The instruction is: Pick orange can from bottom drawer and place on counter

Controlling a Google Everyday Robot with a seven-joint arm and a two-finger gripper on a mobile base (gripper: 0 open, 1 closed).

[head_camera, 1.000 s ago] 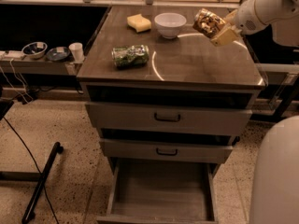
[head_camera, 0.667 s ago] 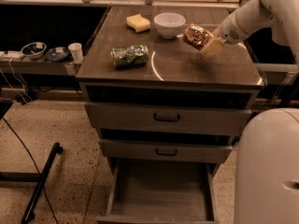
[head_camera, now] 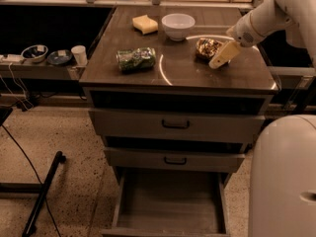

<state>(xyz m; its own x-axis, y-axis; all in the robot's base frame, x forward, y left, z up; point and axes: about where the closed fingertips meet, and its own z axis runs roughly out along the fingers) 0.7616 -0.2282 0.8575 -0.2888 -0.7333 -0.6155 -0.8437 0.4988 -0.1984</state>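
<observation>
The orange can (head_camera: 206, 48) is at the counter (head_camera: 182, 73) surface, right of centre, inside the bright circular arc. My gripper (head_camera: 211, 56) reaches in from the upper right and is open at the can; one cream finger (head_camera: 223, 55) shows on its right side, the other is hidden behind it. The can rests on the counter. The bottom drawer (head_camera: 170, 204) is pulled out below, and its wide floor shows nothing on it.
A green-patterned can (head_camera: 136, 59) lies on the counter's left. A white bowl (head_camera: 177, 26) and a yellow sponge (head_camera: 145, 23) sit at the back. A low side shelf on the left holds bowls (head_camera: 34, 53) and a cup (head_camera: 78, 55). My white body (head_camera: 284, 177) fills the lower right.
My gripper has carried the orange can left and down from above the counter's right back corner to the counter surface.
</observation>
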